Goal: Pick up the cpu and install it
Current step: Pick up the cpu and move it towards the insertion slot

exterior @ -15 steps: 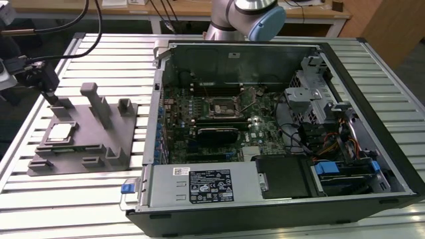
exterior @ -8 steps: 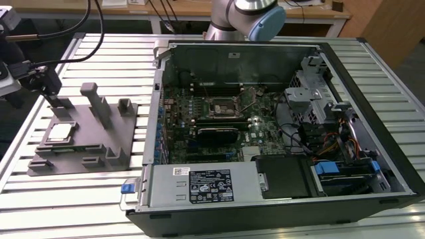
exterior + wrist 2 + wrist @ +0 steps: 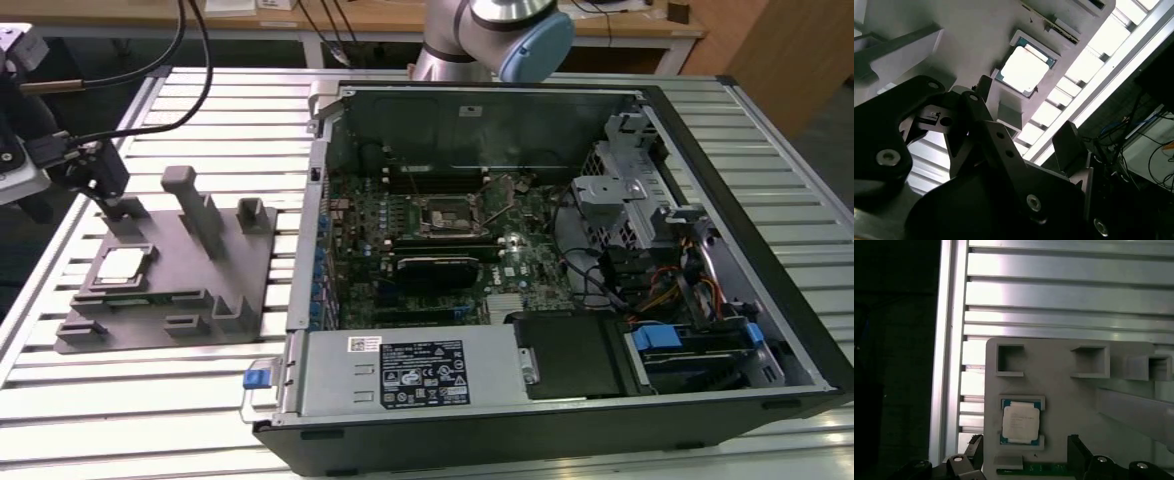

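The gripper (image 3: 1024,441) hovers with jaws wide and empty. In the exterior view the cpu (image 3: 120,265) lies untouched in the tray (image 3: 187,268), at 6 o'clock from the gripper.

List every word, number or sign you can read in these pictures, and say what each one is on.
No text can be read.
On the cpu: faint print on its metal top, too small to read.
On the power supply: a black label with white print, too small to read.
On the same power supply: a white sticker, blurred.
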Action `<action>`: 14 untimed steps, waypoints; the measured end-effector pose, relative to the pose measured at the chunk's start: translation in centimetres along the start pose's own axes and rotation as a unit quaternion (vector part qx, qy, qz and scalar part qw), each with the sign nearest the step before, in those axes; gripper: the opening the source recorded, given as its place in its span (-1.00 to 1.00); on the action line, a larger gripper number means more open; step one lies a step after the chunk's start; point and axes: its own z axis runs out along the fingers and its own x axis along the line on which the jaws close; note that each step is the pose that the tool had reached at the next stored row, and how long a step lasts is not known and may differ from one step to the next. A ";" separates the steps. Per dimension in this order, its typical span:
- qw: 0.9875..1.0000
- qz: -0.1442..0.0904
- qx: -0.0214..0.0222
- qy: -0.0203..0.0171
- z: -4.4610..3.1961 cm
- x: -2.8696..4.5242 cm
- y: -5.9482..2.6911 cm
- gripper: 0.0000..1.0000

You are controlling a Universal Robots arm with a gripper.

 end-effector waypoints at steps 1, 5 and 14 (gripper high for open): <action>1.000 0.000 0.000 0.000 0.10 0.00 0.00 0.52; 1.000 0.000 0.000 0.000 0.46 0.00 -0.02 0.52; 1.000 0.000 0.000 0.000 1.30 0.00 -0.06 0.52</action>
